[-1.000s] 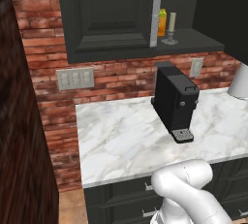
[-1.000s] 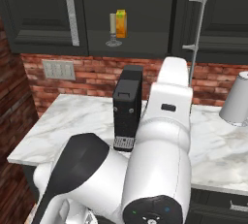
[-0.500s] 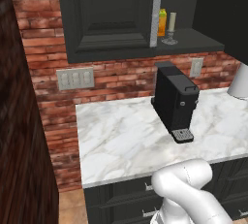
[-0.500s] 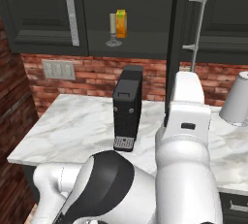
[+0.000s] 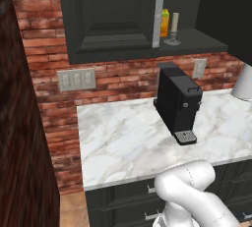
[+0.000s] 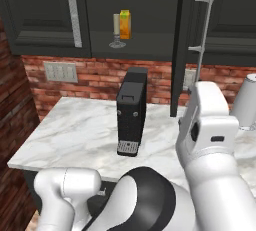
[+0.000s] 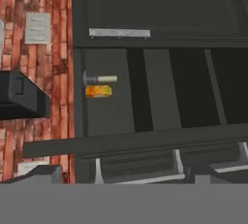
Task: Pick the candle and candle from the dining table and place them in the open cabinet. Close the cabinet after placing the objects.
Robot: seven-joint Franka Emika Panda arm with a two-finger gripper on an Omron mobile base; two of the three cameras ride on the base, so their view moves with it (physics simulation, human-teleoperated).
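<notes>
Black panelled doors frame the cabinet (image 6: 145, 45), which stands open above a marble worktop (image 5: 128, 142). On its dark inner shelf, near the front edge, one candle (image 6: 116, 30) stands upright on a silver stemmed holder, just beside a small orange carton (image 6: 125, 24) that sits behind it toward the back. That candle counts as placed. The second candle, the brass-held one, is not on the shelf, so by my reading roughly half the carrying is done.

The gripper (image 7: 121, 177) faces the cabinet front with the hand rolled, so the shelf runs vertically in the hand view; its two dark finger tips stand wide apart at the bottom edge with nothing between them. It holds no candle.

A black coffee machine (image 5: 178, 105) rests on the worktop below the shelf, near the wall. The right door (image 6: 197, 40), with its long silver bar handle, hangs swung outward.

Left to do, as I judge it: fetch the other candle from the dining table, set it on the shelf, then shut the door.
</notes>
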